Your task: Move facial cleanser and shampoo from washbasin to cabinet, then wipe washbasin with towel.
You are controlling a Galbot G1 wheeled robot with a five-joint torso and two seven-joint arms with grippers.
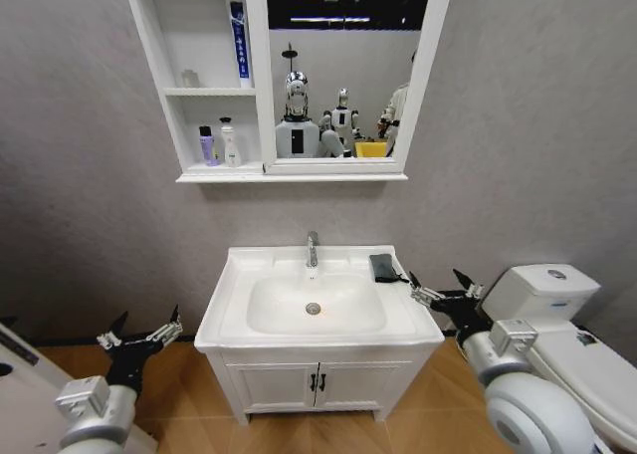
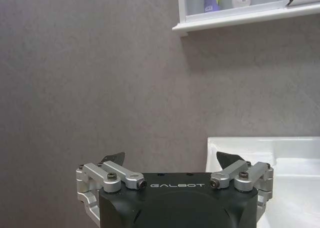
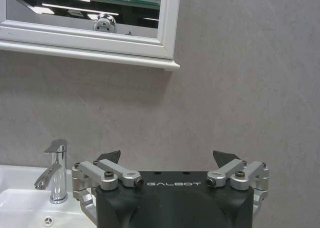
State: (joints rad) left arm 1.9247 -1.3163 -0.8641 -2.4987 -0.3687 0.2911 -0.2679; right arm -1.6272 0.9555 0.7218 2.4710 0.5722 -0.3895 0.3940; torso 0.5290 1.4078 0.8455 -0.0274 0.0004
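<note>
The white washbasin [image 1: 229, 320] stands in the middle with a chrome tap [image 1: 312, 248]. A dark folded towel [image 1: 383, 267] lies on its right rear corner. Above hangs the cabinet [image 1: 261, 76] with open shelves and a mirror. A purple bottle [image 1: 207, 145] and a white bottle [image 1: 230, 142] stand on its lowest shelf; their labels are too small to tell cleanser from shampoo. My right gripper [image 1: 443, 287] is open, just right of the towel at the basin's edge. My left gripper [image 1: 139, 335] is open, low and left of the basin. Both hold nothing.
A white toilet [image 1: 552, 295] stands close on the right, under my right arm. A two-door cupboard [image 1: 318, 379] sits beneath the basin. A blue tube [image 1: 240, 41] and a small glass [image 1: 189, 78] are on the upper shelves. The grey wall is behind.
</note>
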